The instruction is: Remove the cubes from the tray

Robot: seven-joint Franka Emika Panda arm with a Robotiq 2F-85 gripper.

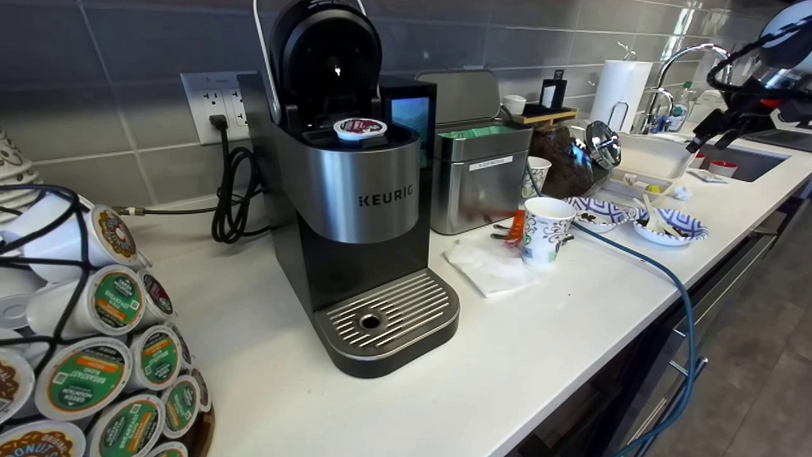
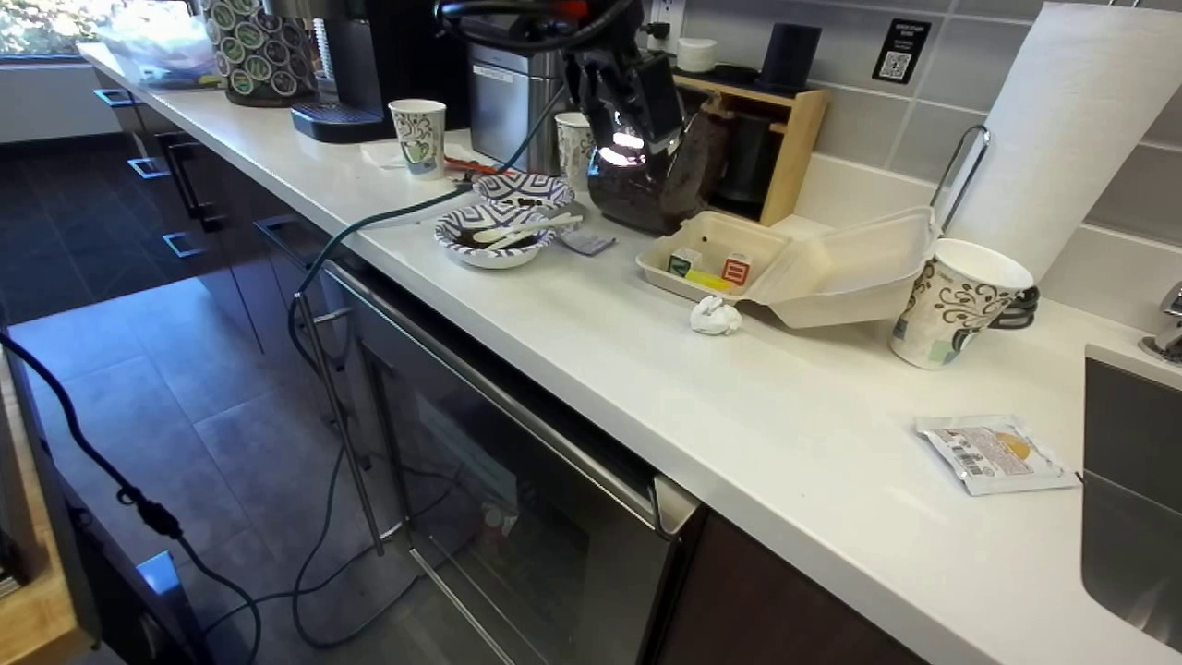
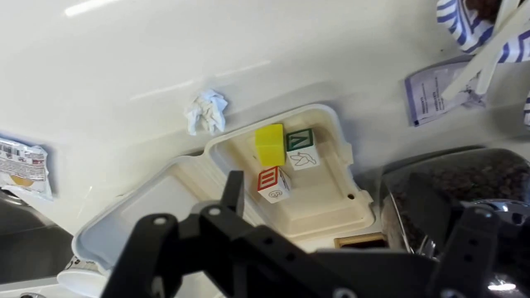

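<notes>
One green-marked cube [image 3: 302,149], one red-marked cube [image 3: 274,185] and a yellow block [image 3: 270,145] are held in the tray [image 3: 321,196]; the gripper [image 3: 327,182] is spread wide

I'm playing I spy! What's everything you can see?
tray: 1, cream, on counter
cubes: 2, white with green or red, in tray
block: 1, yellow, in tray
tissue: 1, white, beside tray
jar: 1, clear, beside tray
packets: 2, white and purple, on counter
bowls: 2, blue and white, on counter
cutlery: 2, white, in bowl
patterned cups: at least 3, white, on counter
coffee maker: 1, black and silver, on counter
pods: many, white, beside coffee maker
bin: 1, silver, on counter
paper roll: 1, white, on counter
sink: 1, grey, in counter
gripper: 1, black, open, above counter
arm: 1, grey and black, above counter
</notes>
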